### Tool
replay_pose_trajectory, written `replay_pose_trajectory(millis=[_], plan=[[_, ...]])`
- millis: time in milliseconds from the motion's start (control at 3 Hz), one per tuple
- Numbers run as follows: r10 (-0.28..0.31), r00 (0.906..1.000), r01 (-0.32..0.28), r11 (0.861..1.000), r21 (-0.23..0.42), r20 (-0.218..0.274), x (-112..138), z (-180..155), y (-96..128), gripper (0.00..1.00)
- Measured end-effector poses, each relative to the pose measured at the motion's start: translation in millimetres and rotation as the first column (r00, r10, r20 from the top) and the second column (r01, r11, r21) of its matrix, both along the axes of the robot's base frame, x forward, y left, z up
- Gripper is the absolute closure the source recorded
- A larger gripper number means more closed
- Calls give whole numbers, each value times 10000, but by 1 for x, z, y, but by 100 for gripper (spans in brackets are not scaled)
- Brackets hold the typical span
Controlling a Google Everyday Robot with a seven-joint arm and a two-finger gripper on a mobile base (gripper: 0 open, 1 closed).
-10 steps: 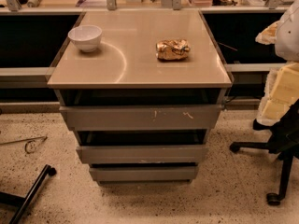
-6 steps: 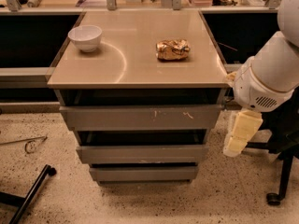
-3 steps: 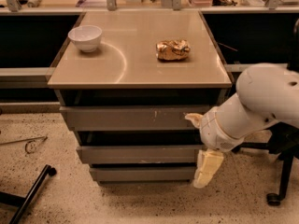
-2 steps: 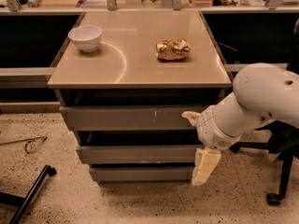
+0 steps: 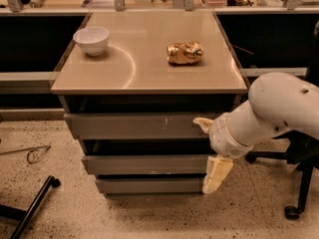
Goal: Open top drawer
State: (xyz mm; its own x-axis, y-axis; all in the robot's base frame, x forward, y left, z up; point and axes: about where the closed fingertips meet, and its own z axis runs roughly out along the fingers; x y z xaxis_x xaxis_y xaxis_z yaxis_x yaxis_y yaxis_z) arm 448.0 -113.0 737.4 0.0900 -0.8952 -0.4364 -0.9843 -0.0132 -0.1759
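The top drawer (image 5: 134, 126) is the widest flat grey front under the tan tabletop, with small white scratches right of its centre. It looks shut or nearly so, flush with the cabinet. My gripper (image 5: 210, 151) is at the drawer's right end, in front of the cabinet, on a white arm coming from the right. Its cream fingers are spread wide: the upper one (image 5: 203, 124) is at the top drawer's front, and the lower one (image 5: 217, 175) hangs in front of the two narrower drawers. It holds nothing.
A white bowl (image 5: 91, 39) and a crumpled gold snack bag (image 5: 185, 53) sit on the tabletop (image 5: 144, 76). Two narrower grey drawers (image 5: 142, 164) lie below. An office chair base (image 5: 294, 183) stands at the right. A black leg (image 5: 32, 205) lies on the speckled floor at the left.
The arm has swung in from the right edge and lowered to the cabinet front. In the last second the gripper has shifted slightly left at the top drawer's right end.
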Motion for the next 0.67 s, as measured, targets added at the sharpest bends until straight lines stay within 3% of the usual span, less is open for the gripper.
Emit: replay_pose_trajectory(millis=[333,667], plan=[[550,9940,-574,9981,222,950,42,-25,16,0],[568,9687,-724,9958,563,2416,96,-47,26,0]])
